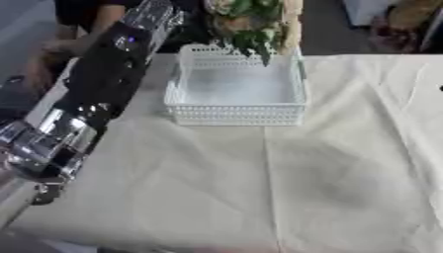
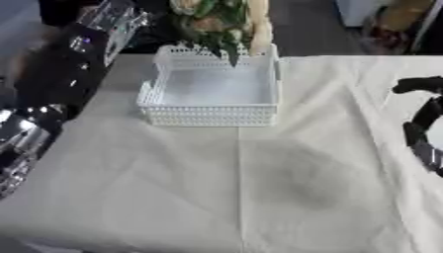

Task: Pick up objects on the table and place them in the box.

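- No text, label, brand, number or sign can be read in either view.
- The white basket (image 1: pixel 235 114) at upper centre shows plain lattice walls.
- The cloth-covered worktop (image 1: pixel 259 197) bears no print.

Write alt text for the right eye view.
A white mesh basket sits on a cream tablecloth, leafy greenery hanging over its far rim. The robot's right hand shows at the right edge, its left arm along the left.
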Tool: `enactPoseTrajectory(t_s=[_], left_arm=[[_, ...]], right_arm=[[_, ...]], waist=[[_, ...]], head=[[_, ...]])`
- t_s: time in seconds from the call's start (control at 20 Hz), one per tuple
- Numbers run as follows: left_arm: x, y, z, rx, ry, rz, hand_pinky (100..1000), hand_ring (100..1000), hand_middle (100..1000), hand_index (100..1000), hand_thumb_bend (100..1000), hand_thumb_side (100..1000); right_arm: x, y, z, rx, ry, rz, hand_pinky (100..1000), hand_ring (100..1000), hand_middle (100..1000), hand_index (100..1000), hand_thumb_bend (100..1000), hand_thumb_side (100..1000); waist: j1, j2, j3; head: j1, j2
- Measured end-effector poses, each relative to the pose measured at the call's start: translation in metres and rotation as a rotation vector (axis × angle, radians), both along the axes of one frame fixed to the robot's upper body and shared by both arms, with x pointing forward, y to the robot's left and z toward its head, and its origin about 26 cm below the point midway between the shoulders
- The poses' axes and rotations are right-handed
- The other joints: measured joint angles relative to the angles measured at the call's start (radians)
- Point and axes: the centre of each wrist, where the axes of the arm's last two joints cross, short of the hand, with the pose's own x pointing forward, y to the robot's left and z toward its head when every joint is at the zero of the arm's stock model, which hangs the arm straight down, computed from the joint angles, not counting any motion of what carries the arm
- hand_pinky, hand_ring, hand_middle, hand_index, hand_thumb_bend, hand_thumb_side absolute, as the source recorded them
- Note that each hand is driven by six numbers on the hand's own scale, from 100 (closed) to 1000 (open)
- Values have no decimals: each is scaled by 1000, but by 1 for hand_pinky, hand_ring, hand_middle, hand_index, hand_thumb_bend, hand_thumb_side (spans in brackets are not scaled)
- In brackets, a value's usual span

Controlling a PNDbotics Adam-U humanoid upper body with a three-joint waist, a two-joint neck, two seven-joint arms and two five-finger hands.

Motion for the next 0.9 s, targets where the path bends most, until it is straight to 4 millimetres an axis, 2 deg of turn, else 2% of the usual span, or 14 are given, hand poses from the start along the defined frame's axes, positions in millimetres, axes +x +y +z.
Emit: enactPoseTrajectory(t_s=[0.05,0.1,0.15,0.2,0.25,0.3,0.35,0.4,0.45,0.5,0.55,0.6,0.65,0.9], left_arm=[[0,0,-1,1,-4,-6,1000,987,962,956,869,1000],[0,0,-2,5,-1,-13,946,929,907,910,878,843],[0,0,-3,9,-3,-20,949,909,869,891,880,907],[-1,0,-3,7,-12,-22,952,888,867,881,856,926],[-1,2,-5,4,-14,-15,925,896,880,891,879,778],[0,2,-6,1,-21,-9,959,908,878,888,846,879],[0,3,-7,1,-24,-2,936,889,880,876,776,878],[0,5,-9,-1,-11,10,940,898,891,873,784,797],[1,6,-11,-2,6,21,952,953,963,931,808,769],[1,6,-11,-2,8,25,952,955,969,940,803,757],[1,6,-10,-2,4,27,955,936,935,917,703,868],[1,7,-11,-6,13,38,971,981,984,928,740,855],[1,8,-13,-10,31,52,957,972,970,920,769,783],[1,8,-12,-8,18,56,966,973,975,937,733,815]], right_arm=[[0,0,0,0,0,0,522,529,842,944,100,318],[0,0,0,0,0,0,523,529,842,944,100,317],[0,0,0,0,0,0,522,529,842,944,100,318],[0,0,0,0,0,0,521,528,842,944,100,316],[0,0,0,0,0,0,521,528,842,944,100,317],[0,0,0,0,0,0,522,528,842,944,100,318],[0,0,0,0,0,0,522,528,842,944,100,318],[0,0,0,0,0,0,521,528,842,944,100,318],[0,0,0,0,1,0,520,527,842,944,100,318],[0,0,0,0,1,0,520,527,842,944,100,317],[0,0,0,0,1,0,522,528,842,944,100,316],[0,0,0,0,1,0,520,527,842,944,100,316],[0,0,0,0,1,0,520,527,842,944,100,316],[0,0,0,0,1,0,520,527,842,944,100,316]], waist=[[0,-1,0],[1,-2,0],[1,-2,0],[1,-2,0],[1,-2,0],[1,-3,0],[2,-3,0],[3,-4,0],[3,-4,0],[3,-4,0],[3,-4,0],[3,-4,0],[4,-4,0],[5,-4,0]], head=[[0,0],[0,0],[0,0],[0,0],[0,0],[0,0],[0,0],[0,0],[0,0],[0,0],[0,0],[0,0],[0,0],[-1,0]])
